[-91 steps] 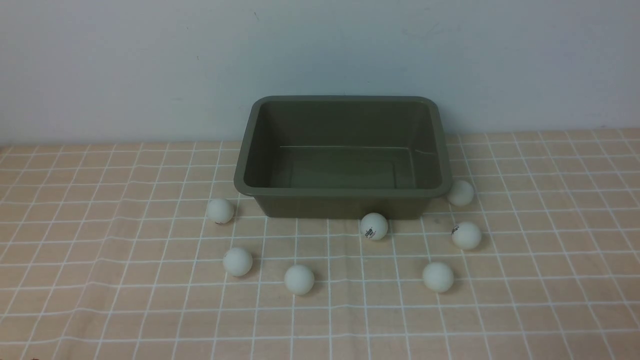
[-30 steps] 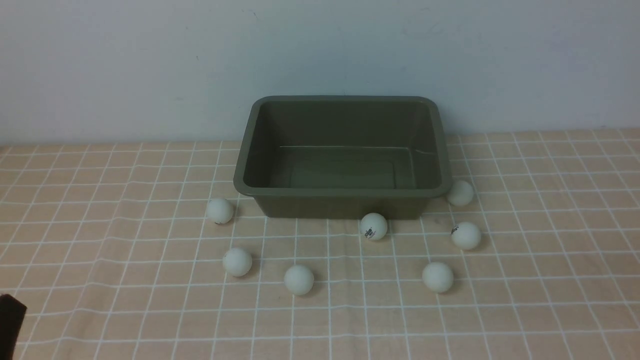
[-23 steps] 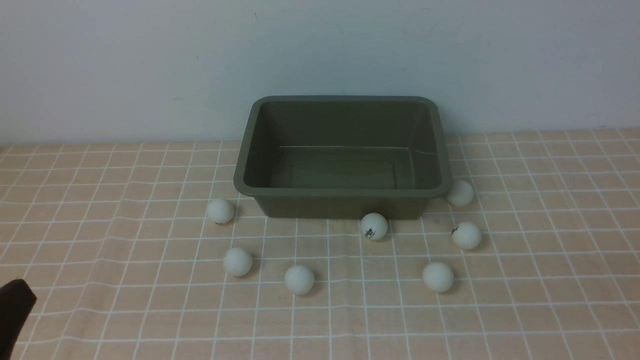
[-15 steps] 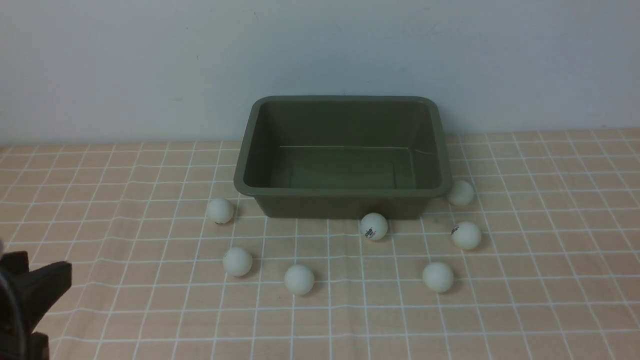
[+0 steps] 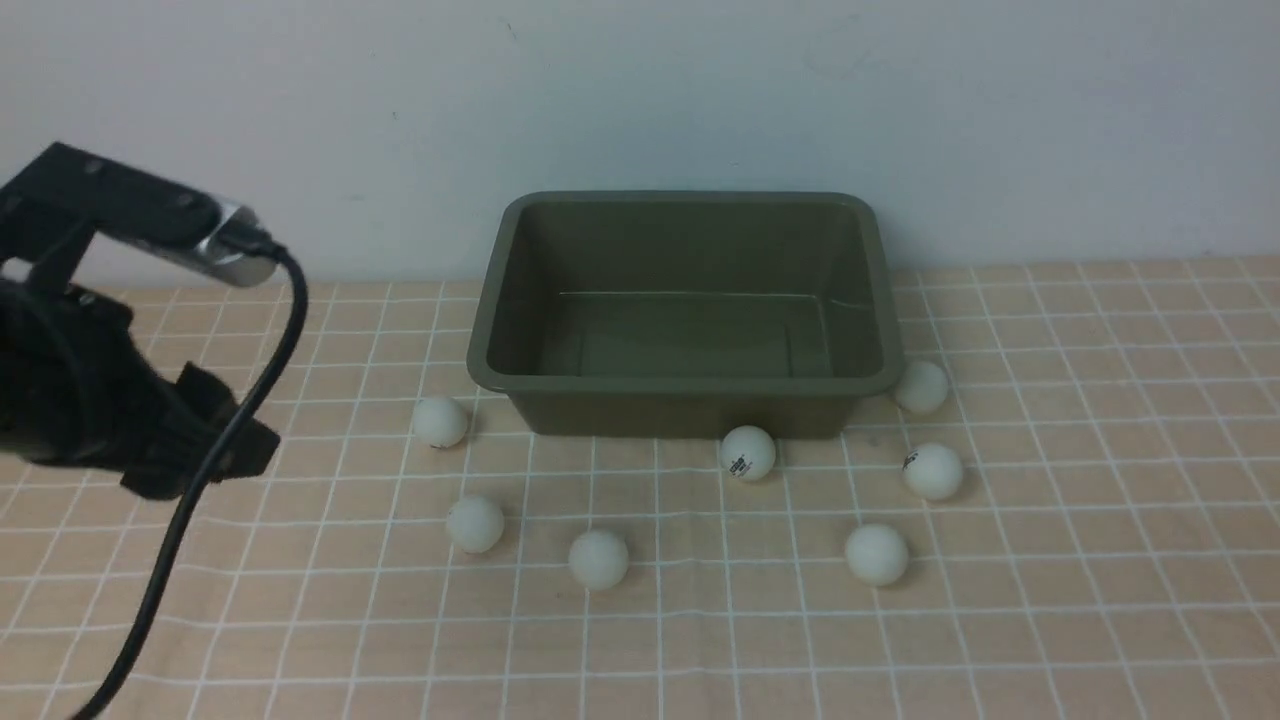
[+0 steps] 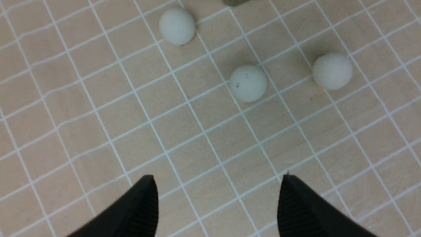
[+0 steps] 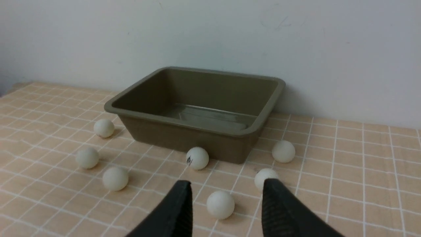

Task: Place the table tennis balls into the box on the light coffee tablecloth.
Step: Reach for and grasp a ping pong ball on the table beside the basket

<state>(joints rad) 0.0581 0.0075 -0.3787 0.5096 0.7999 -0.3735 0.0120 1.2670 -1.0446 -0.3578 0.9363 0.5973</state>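
The olive-green box [image 5: 680, 385] stands empty on the light coffee tablecloth [image 5: 300, 620], against the wall. Several white table tennis balls lie on the cloth around its near side, among them a left one [image 5: 440, 421], a marked one [image 5: 747, 452] at the front wall and a right one [image 5: 921, 386]. My left gripper [image 5: 240, 440] hovers left of them, open and empty. In the left wrist view its gripper [image 6: 217, 177] has three balls ahead, the middle one [image 6: 248, 82] nearest. My right gripper [image 7: 227, 181] is open, holding nothing, back from a ball [image 7: 220, 204].
A pale wall rises right behind the box. The left arm's black cable [image 5: 200, 480] hangs down to the near left edge. The cloth is slightly creased in front of the balls.
My left arm has come up from the lower left corner and moved in toward the left balls, and its jaws have spread wide. Balls and box have not moved.
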